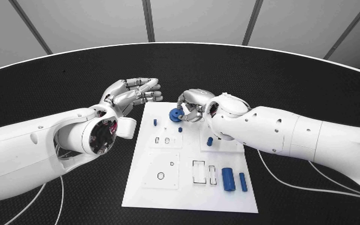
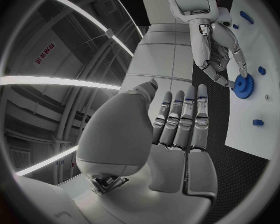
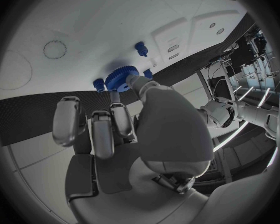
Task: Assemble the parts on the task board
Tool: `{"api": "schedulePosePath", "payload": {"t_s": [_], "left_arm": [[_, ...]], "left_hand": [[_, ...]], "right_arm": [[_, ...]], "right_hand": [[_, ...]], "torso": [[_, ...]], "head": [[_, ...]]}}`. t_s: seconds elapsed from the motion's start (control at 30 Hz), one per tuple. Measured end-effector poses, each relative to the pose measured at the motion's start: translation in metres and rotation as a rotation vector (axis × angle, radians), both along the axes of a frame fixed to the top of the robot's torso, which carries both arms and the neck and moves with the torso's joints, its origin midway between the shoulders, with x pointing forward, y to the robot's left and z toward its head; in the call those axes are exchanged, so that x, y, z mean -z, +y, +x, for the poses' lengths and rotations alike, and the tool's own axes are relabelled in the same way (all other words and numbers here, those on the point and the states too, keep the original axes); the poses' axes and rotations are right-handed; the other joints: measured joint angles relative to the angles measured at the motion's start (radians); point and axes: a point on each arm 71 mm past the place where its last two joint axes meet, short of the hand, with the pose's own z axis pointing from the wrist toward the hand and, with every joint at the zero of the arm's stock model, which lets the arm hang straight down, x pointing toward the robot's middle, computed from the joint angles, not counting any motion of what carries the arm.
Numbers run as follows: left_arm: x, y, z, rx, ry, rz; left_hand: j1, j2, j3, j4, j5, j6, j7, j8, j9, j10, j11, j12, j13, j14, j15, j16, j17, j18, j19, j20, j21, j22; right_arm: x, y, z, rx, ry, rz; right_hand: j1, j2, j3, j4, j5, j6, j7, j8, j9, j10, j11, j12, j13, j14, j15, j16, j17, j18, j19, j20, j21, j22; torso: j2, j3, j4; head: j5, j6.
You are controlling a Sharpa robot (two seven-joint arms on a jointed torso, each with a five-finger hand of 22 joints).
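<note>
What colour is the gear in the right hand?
Blue; the gear shows best in the right wrist view.

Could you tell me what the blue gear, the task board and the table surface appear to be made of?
Blue gear, held by the right robot hand: likely moulded or printed plastic, matte, uniform colour, crisp teeth.
Task board: probably white plastic or painted sheet, smooth, with cut-out recesses; I can't tell which.
Table: black with a fine woven pattern, suggesting a textured mat or carbon-fibre-look covering.
</note>
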Motion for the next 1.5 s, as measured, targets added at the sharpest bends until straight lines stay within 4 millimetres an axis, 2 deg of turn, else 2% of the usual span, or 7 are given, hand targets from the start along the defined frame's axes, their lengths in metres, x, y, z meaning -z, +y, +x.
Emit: {"api": "schedulePosePath", "payload": {"t_s": [0.7, 1.03, 1.17, 1.27, 1.5], "left_arm": [[0.000, 0.000, 0.000, 0.002, 0.004, 0.001], [0.000, 0.000, 0.001, 0.002, 0.005, 0.001], [0.001, 0.000, 0.001, 0.002, 0.005, 0.001], [0.001, 0.000, 0.001, 0.002, 0.005, 0.001], [0.001, 0.001, 0.004, 0.000, 0.005, 0.002]], "left_hand": [[0.000, 0.000, 0.000, 0.000, 0.000, 0.000, 0.000, -0.001, -0.001, 0.000, 0.000, 0.000, 0.000, 0.000, 0.000, 0.000, 0.001, 0.000, 0.000, 0.000, 0.000, -0.001], [0.000, 0.000, 0.000, 0.000, 0.000, 0.000, 0.000, -0.004, -0.001, 0.000, 0.000, 0.000, 0.000, 0.000, 0.000, 0.000, 0.001, 0.000, 0.000, 0.000, 0.000, -0.001], [0.000, 0.000, 0.000, 0.000, 0.000, 0.000, 0.000, -0.004, -0.001, 0.000, 0.000, 0.000, 0.000, 0.000, 0.000, 0.000, 0.001, 0.000, 0.000, 0.000, 0.000, -0.001], [0.000, 0.000, 0.000, 0.000, 0.000, 0.000, 0.000, -0.004, -0.001, 0.000, 0.000, 0.000, 0.000, 0.000, 0.000, 0.000, 0.001, 0.000, 0.000, 0.000, 0.000, -0.001], [0.000, 0.000, 0.000, 0.000, 0.000, 0.000, 0.000, -0.004, -0.001, 0.000, 0.000, -0.002, 0.000, 0.000, 0.000, 0.000, 0.001, 0.000, 0.000, 0.000, 0.000, -0.001]], "right_arm": [[-0.001, -0.003, 0.001, 0.029, -0.018, 0.018], [-0.001, -0.003, 0.000, 0.023, -0.017, 0.018], [-0.001, -0.003, 0.000, 0.018, -0.018, 0.018], [-0.002, -0.004, 0.000, 0.017, -0.025, 0.024], [-0.007, -0.014, -0.007, -0.001, -0.054, 0.085]], "right_hand": [[-0.021, -0.006, 0.005, 0.000, -0.013, 0.000, 0.000, -0.011, -0.004, 0.000, 0.000, 0.000, 0.001, 0.000, 0.000, 0.004, 0.000, 0.000, 0.000, 0.000, 0.005, 0.005], [-0.021, -0.006, 0.005, 0.000, -0.013, 0.000, 0.000, -0.011, -0.004, 0.000, 0.000, 0.000, 0.000, 0.000, 0.000, 0.004, 0.000, 0.000, 0.000, 0.000, 0.005, 0.004], [-0.036, -0.012, 0.005, 0.000, -0.022, 0.000, 0.000, -0.019, -0.007, 0.000, 0.000, 0.000, 0.000, 0.000, 0.000, 0.004, 0.000, 0.000, 0.000, 0.000, 0.005, 0.004], [-0.039, -0.013, 0.005, 0.000, -0.022, -0.012, 0.011, -0.032, -0.011, -0.004, 0.004, 0.000, 0.000, 0.000, 0.000, 0.004, 0.000, 0.001, 0.000, 0.000, 0.005, 0.003], [-0.043, -0.017, 0.008, -0.003, -0.022, -0.032, 0.017, -0.053, -0.018, -0.008, 0.008, -0.001, 0.000, 0.000, 0.000, 0.004, 0.000, 0.001, 0.000, 0.007, -0.004, -0.005]], "torso": [[0.000, 0.0002, -0.0005], [0.000, 0.0005, -0.0014], [0.000, 0.0005, -0.0013], [0.000, 0.0005, -0.0011], [-0.003, 0.0019, -0.0024]], "head": [[-0.002, 0.000], [-0.003, -0.004], [-0.005, -0.005], [-0.006, -0.004], [-0.007, 0.000]]}}
